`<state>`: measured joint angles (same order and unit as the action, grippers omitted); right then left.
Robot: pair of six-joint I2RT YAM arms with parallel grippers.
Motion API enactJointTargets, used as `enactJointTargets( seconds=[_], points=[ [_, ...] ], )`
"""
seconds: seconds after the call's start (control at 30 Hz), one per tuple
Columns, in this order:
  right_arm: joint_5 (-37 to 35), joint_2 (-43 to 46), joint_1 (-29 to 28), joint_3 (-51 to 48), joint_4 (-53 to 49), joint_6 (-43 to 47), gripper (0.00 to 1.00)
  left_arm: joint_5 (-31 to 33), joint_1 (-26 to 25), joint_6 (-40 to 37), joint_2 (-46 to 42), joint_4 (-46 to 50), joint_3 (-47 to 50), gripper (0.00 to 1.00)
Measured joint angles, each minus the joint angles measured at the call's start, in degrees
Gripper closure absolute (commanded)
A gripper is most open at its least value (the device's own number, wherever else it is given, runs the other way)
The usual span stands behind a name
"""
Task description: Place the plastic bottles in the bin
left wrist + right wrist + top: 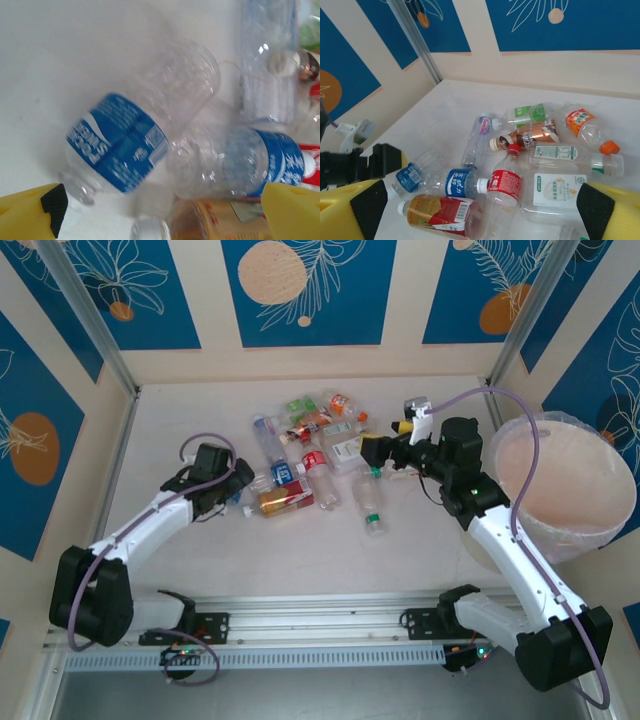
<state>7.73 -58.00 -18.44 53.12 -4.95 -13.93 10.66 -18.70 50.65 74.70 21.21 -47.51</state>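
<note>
Several plastic bottles (310, 455) lie in a loose pile at the table's middle back. One with a green cap (372, 506) lies apart, nearer the front. The bin (570, 480) stands at the right edge with nothing visible inside. My left gripper (240, 494) is open at the pile's left end. Low over the table, its yellow fingers (27, 216) straddle a small clear bottle with a blue label (117, 142). My right gripper (375, 452) hangs open above the pile's right side, over a white-labelled bottle (505, 186).
Blue and cream walls close the table at the back and both sides. A metal rail (330, 625) runs along the near edge. A second blue-labelled bottle (250, 162) and an orange-and-red one (220, 220) lie against the bottle between my left fingers.
</note>
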Motion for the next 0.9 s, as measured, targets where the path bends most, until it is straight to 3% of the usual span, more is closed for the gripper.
enactJointTargets(
  seconds=[0.2, 0.4, 0.6, 0.9],
  points=[
    [-0.4, 0.1, -0.4, -0.2, -0.6, 1.7, 0.01, -1.1, 2.2, -16.6, 3.6, 2.7, -1.9, 0.00],
    [-1.8, 0.1, -0.4, -0.6, -0.6, 2.1, 0.01, -2.6, 2.2, -28.4, 9.0, 4.8, -3.8, 0.00],
    [-3.4, 0.1, -0.4, -0.6, -0.7, 2.6, 0.01, -2.7, 2.2, -33.8, 14.6, 6.3, -7.0, 0.05],
    [-5.3, 0.1, -0.4, -0.6, -1.6, 3.1, 0.01, -2.7, 2.2, -36.0, 19.4, 6.3, -7.0, 0.21]
  ],
)
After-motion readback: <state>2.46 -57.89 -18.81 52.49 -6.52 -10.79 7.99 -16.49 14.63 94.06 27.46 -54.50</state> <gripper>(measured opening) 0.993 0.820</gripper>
